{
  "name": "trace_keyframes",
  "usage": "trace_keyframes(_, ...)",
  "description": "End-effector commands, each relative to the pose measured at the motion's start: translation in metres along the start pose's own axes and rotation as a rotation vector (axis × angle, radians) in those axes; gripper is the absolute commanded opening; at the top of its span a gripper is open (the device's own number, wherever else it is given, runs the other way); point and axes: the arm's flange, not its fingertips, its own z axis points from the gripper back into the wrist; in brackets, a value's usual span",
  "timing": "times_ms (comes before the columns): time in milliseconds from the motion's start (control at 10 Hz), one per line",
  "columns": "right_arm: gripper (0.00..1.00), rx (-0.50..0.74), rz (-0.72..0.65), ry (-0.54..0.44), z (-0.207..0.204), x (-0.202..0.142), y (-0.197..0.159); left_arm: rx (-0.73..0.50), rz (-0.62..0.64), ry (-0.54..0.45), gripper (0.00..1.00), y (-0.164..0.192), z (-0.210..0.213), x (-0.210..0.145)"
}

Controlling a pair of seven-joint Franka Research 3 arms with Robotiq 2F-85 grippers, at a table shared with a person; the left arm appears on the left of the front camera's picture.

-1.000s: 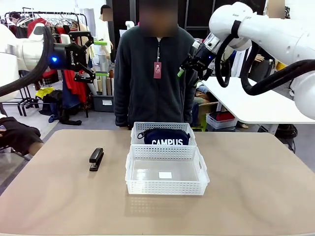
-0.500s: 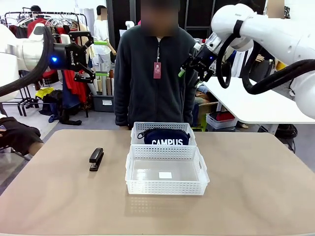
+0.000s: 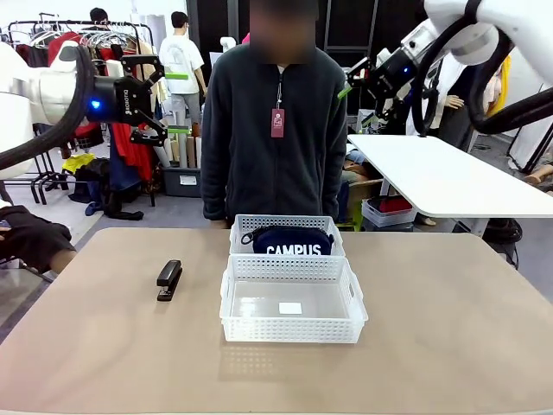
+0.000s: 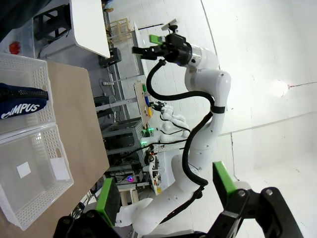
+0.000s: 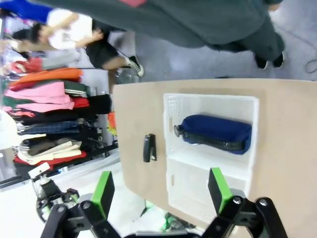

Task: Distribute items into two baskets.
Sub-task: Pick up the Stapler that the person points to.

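Rightward and higher than a second earlier, the right end effector (image 3: pixel 356 76) hung wide and empty near the person (image 3: pixel 259 156). Also wide, the left end effector (image 3: pixel 162 98) hovered far left. The navy pouch (image 3: pixel 286 242) lay in the far basket (image 3: pixel 285 222). The black stapler (image 3: pixel 169 279) sat on the counter (image 3: pixel 449 328), left of the near basket (image 3: pixel 292 333).

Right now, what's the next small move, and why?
Probably lower the left hand toward the stapler. It lies on the table left of the near basket, which holds no item, while the pouch already sits in the far basket. The left hand is open, raised on that side.
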Motion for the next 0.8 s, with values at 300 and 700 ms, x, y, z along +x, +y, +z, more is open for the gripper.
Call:
trace_keyframes(300, 1.0, 0.33, -0.025, 0.085, 0.038, -0.062, -0.058, -0.005, 0.003, 0.003, 1.0, -0.002, 0.0, 0.0)
trace_keyframes(700, 1.0, 0.554, 0.064, 0.029, 0.031, -0.098, -0.089, -0.005, 0.003, 0.003, 1.0, -0.002, 0.0, 0.0)
